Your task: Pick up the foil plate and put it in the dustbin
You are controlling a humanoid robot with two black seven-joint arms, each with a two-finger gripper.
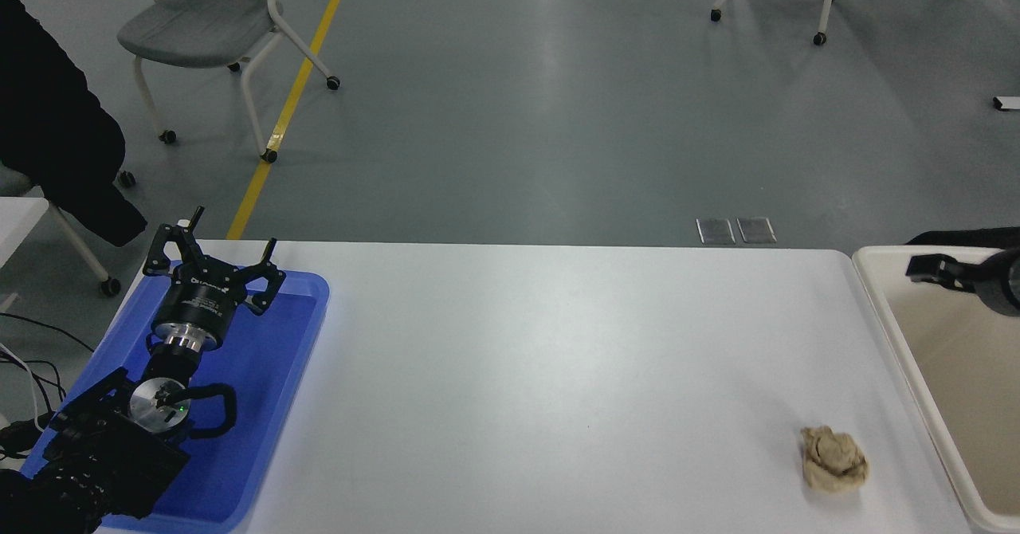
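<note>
Foil plate is out of sight now, so where it lies I cannot tell. Thin foil would be light and crush easily; a rim grip suits it. Right pincer [928,269] juts in over the dustbin [876,295], far right, fingers unclear. Left pincer [215,257] parked, spread open, over the blue tray [299,335].

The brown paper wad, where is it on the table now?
In the head view the brown paper wad lies on the white table near its front right corner, just left of the cream dustbin and far from the blue tray.
</note>
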